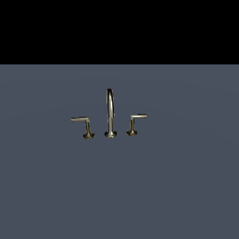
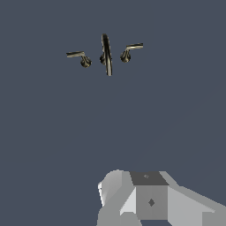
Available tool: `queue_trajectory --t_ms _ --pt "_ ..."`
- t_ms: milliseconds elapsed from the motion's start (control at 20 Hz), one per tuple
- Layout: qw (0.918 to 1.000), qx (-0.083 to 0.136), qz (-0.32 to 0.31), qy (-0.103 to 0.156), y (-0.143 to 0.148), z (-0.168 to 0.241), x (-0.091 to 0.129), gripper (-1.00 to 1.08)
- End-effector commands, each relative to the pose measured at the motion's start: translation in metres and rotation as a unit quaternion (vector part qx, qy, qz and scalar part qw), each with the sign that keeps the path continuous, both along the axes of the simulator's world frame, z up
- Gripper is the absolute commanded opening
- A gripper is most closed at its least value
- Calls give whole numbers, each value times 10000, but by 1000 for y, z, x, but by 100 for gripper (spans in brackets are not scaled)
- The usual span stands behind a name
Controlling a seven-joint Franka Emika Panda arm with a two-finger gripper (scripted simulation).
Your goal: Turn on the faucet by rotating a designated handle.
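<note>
The dull-brass faucet (image 1: 110,114) stands upright; its slant-stemmed, longer-armed handle (image 1: 83,125) sits at the exterior view's left, arm horizontal.

blocky grey-and-white faceted arm body (image 2: 150,198)

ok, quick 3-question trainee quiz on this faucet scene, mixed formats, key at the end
1. True or false: the tool is touching the handle.
2. Multiple choice: in the exterior view, the spout stands
A) between the two levers
B) at the far left
C) at the far right
3. Short answer: in the exterior view, on which side of the spout is the longer-armed lever with the slanted stem?

Key
1. False. No arm appears in the exterior view, and the wrist view shows the faucet well away from the arm.
2. A
3. The exterior view's left; the shorter lever is on the right.
</note>
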State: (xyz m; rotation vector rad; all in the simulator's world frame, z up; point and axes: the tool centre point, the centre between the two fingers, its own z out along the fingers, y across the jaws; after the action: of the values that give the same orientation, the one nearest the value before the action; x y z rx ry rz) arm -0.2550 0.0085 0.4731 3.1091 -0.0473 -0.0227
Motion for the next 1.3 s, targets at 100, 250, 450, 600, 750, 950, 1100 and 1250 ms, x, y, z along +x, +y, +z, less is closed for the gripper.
queue_trajectory --t_ms 100,250,450,600,750,950,1100,1250 --pt "9998 2 -211 -3 10 -12 4 -100" --pt "9991 5 -414 -6 20 -23 7 -100" --pt "9971 11 -755 -13 35 -41 15 -100" --pt "9945 16 -1051 -19 49 -57 22 -100" --pt "9908 21 -1350 -25 62 -73 31 -100" --pt "9846 30 -1746 -32 79 -95 44 -100" --pt "9789 38 -2042 -38 91 -112 54 -100" --pt "9724 46 -2334 -43 103 -128 65 -100"
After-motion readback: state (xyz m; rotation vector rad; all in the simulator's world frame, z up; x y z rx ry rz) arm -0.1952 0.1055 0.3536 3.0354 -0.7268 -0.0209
